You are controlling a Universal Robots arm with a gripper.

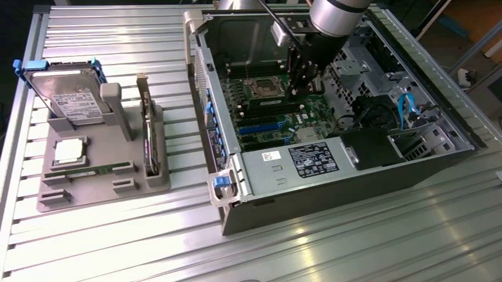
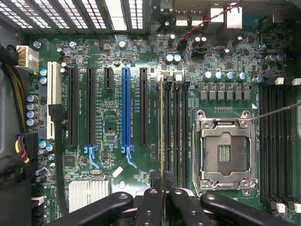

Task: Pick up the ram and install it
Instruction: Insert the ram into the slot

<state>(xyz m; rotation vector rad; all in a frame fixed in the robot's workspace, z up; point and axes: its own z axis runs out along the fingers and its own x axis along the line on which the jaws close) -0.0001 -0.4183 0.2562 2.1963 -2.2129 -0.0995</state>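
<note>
Green ram [image 2: 162, 127] edge-on inside claw [image 2: 163, 192]

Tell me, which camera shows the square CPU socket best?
The wrist view. The CPU socket sits face-on there, with its metal frame and empty middle easy to see. The exterior view shows the CPU socket small and slanted, deep inside the computer case.
</note>
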